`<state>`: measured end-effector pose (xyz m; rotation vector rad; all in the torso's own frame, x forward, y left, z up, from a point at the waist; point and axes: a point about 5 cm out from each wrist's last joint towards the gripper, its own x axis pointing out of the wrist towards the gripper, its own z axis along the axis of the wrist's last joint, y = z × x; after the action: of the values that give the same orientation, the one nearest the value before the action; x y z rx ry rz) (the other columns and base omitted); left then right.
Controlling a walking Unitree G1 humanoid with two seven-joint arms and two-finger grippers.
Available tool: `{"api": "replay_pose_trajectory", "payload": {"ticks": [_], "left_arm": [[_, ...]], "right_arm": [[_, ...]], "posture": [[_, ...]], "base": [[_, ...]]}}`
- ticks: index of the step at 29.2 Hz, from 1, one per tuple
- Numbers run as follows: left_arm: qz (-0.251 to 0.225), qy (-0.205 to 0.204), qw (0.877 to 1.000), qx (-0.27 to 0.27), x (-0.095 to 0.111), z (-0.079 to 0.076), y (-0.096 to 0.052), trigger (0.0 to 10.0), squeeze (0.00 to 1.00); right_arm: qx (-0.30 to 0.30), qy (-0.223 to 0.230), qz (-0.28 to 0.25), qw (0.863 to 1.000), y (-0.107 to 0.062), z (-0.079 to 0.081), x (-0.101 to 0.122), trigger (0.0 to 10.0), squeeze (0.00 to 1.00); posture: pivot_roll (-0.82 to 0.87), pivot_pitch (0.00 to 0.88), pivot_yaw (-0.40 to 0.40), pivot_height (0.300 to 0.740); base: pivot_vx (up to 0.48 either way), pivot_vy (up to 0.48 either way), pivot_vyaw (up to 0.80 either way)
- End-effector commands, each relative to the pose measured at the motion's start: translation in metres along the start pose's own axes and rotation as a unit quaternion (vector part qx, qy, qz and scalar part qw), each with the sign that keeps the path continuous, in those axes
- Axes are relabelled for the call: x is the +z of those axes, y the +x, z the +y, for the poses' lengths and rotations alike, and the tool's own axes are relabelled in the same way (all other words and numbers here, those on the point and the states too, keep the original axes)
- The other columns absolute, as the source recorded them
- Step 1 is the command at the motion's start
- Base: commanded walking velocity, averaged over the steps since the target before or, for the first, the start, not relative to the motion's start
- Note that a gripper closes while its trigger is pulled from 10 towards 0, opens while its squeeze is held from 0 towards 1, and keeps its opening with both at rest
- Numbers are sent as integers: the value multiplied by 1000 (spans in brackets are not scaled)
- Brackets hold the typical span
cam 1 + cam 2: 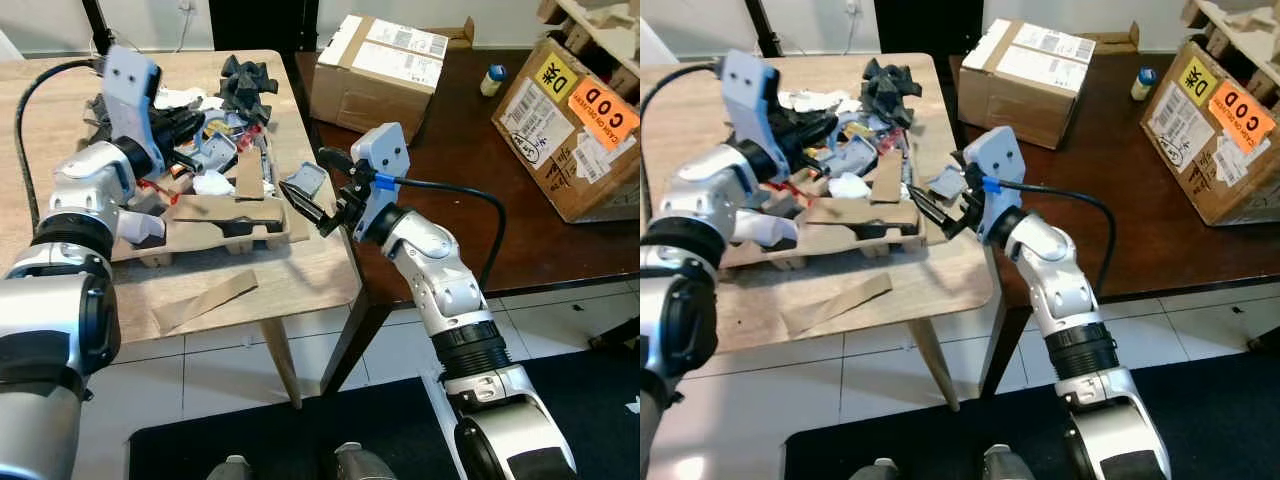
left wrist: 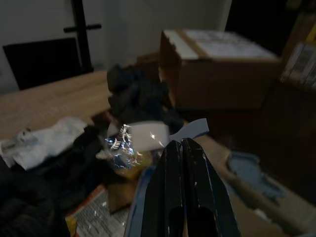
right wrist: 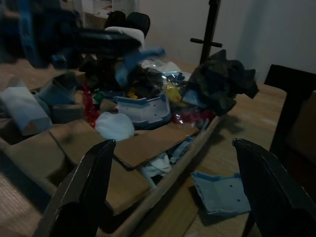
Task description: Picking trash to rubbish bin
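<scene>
Item: trash heap (image 1: 215,150), which we find piled in a cardboard tray (image 1: 215,228) on the wooden table (image 1: 300,275). Our left gripper (image 1: 195,122) sits over the heap, jaws pressed together. Our right gripper (image 1: 305,205) hovers beside a pale blue plastic scrap (image 1: 305,181), jaws spread.

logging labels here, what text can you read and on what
"COD" on the orange sticker of the right cardboard box.
A yellow sticker there bears dark characters I cannot read.
White shipping labels on the other box: too small.
</scene>
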<state>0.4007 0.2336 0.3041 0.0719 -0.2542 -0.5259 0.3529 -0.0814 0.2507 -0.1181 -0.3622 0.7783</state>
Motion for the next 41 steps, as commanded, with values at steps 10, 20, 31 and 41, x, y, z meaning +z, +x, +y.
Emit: {"api": "replay_pose_trajectory", "payload": {"ticks": [10,20,31,41], "left_arm": [[-82,-80,992,-47,24,10,-12,0,0],[-103,-128,974,-157,33,0,-14,0,0],[-9,-165,909,-383,6,-49,-16,0,0],[146,-121,829,-526,-39,-107,-24,0,0]], "right_arm": [[-12,1,-7,1000,-1,-8,3,10000,0],[-34,105,-53,992,-6,-20,13,10000,0],[101,152,2,983,-33,-20,11,10000,0],[251,165,126,945,-80,-3,-7,10000,0]], "posture": [[29,229,-44,740],[30,222,-50,740],[37,214,-54,740],[38,222,-52,740]], "base": [[0,0,0],[0,0,0],[0,0,0],[0,0,0]]}}
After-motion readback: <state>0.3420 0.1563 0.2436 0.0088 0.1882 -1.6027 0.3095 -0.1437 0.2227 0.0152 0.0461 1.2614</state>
